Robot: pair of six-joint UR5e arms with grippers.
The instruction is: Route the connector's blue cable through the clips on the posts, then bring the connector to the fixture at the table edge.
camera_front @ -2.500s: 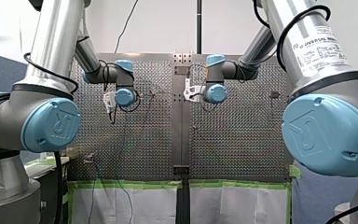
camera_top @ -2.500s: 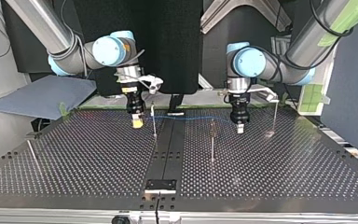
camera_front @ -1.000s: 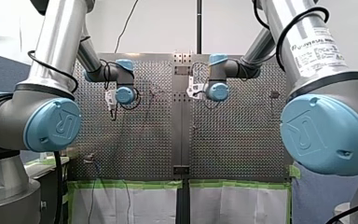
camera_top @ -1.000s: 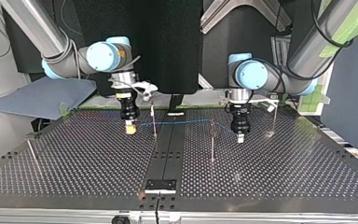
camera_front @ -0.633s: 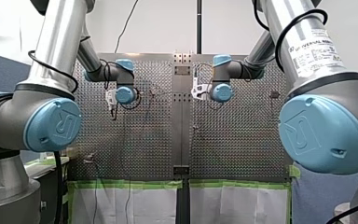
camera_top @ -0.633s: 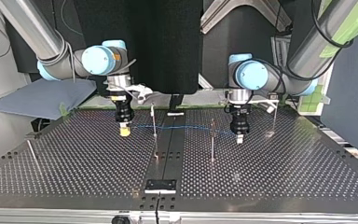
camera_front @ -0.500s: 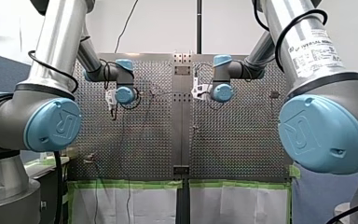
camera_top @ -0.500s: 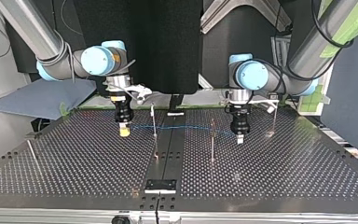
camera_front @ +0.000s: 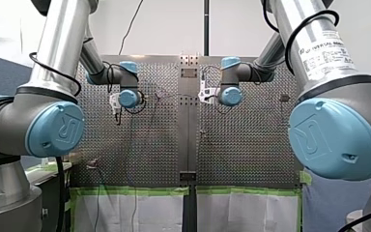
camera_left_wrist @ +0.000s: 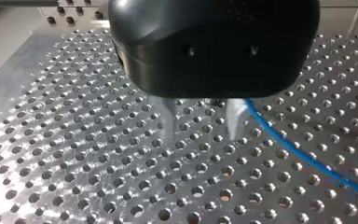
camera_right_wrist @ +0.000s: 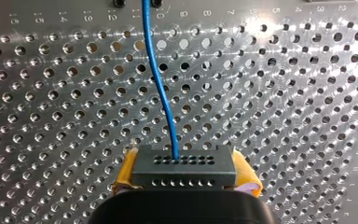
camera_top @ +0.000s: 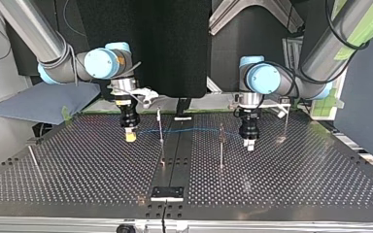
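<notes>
**op:** status? what moved?

**eng:** Your right gripper [camera_top: 131,137] has slid toward the top view's left and a little nearer that camera in the last couple of seconds, away from the first post [camera_top: 160,127]. It's clamped on the connector [camera_right_wrist: 184,165], with yellow pads [camera_right_wrist: 125,173] on both flanks. The blue cable [camera_right_wrist: 161,84] leaves the connector's face straight ahead.

**op:** and the left?

**eng:** Your left gripper [camera_top: 248,141] has only eased toward the camera and now sits just beside the second post [camera_top: 221,145]. Its metal fingers [camera_left_wrist: 170,119] stand apart with nothing between them. The cable runs past the outer side of one finger, so it's guided, not pinched.

**op:** so it's in the clips?

**eng:** Can't tell, the clips are too small to see. In the top view the cable is now a near-straight line from the connector, across the first post, past the second and on to your left gripper. My read is that your pull has taken up the slack, so you're mid-routing and not done.

**op:** what's left?

**eng:** Confirm the cable is seated at both posts. The fixture [camera_top: 167,192] is at the table edge nearest the top camera, well apart from the connector, so delivery hasn't started. The risk is that more sideways pull lifts the cable off a post.
</notes>
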